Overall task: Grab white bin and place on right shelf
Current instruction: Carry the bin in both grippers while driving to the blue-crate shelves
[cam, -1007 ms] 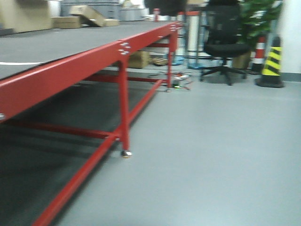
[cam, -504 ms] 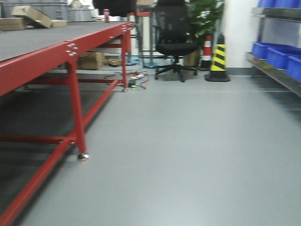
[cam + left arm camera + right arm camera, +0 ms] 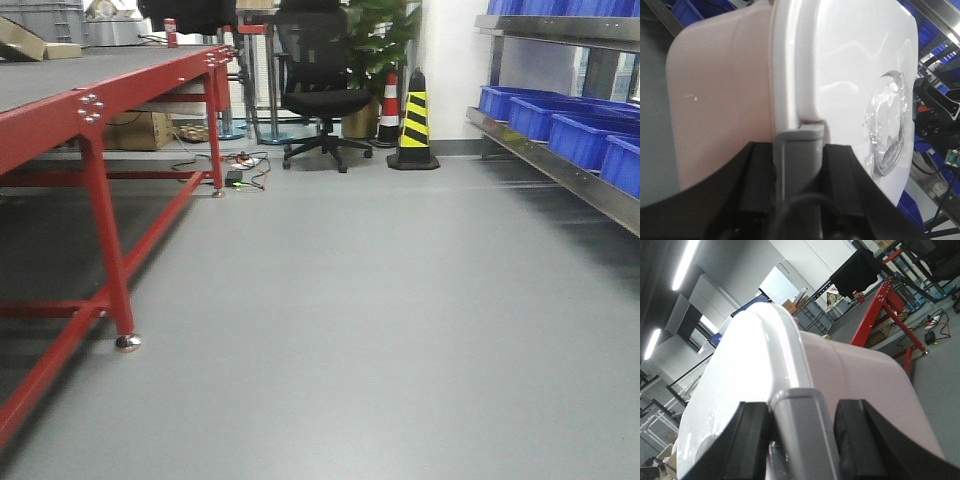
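Note:
The white bin (image 3: pixel 720 100), a pale pink tub with a white lid (image 3: pixel 850 75), fills both wrist views and is held off the ground between my two arms. My left gripper (image 3: pixel 799 152) is shut on a grey latch (image 3: pixel 800 137) at one end of the bin. At the other end, my right gripper (image 3: pixel 802 435) is shut on the matching grey latch (image 3: pixel 797 410), with the white bin (image 3: pixel 860 375) beyond it. The right shelf (image 3: pixel 560 168), a steel rack, runs along the right side of the front view. The bin does not show in the front view.
Blue crates (image 3: pixel 590 135) sit on the steel shelf. A red-legged table (image 3: pixel 100 110) stands on the left, with a cardboard box (image 3: pixel 140 130) under it. Ahead are an office chair (image 3: pixel 320 90), a striped cone (image 3: pixel 413 120) and floor cables (image 3: pixel 240 170). Grey floor lies between table and shelf.
The front view has swung to the right: the red table slid to the left edge, and the steel shelf with blue crates came into view on the right.

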Robot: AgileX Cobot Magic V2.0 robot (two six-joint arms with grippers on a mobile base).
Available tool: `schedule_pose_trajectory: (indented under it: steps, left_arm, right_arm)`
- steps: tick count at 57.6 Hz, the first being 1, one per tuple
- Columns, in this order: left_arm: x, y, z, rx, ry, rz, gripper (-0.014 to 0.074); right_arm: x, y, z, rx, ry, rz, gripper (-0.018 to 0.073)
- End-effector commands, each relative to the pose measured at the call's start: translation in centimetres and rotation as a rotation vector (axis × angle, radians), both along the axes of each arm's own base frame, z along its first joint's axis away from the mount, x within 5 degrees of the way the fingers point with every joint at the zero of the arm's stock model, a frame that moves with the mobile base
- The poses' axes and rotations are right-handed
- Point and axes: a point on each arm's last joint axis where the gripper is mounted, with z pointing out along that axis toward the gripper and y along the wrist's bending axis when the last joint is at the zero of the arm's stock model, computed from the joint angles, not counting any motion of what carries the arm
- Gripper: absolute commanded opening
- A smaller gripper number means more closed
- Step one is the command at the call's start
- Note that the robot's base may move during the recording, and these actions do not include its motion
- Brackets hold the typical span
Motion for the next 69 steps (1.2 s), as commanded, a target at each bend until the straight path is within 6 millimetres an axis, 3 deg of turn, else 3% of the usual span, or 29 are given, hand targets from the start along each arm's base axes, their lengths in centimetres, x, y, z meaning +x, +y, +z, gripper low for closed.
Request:
schedule_pose_trajectory:
  steps: [1,69]
  left_arm:
    - [-5.2,-1.91,2.59,-0.041,-0.092,-0.353,-0.0127]
    - [-5.16,-1.91,2.58,-0.04,-0.093,-0.349,-0.0127]
  right_arm:
    - [-2.4,2.67,2.26,-0.014,-0.123,0.257,0.007]
    - [-2.39,2.66,2.26,-0.014,-0.122,0.256,0.007]
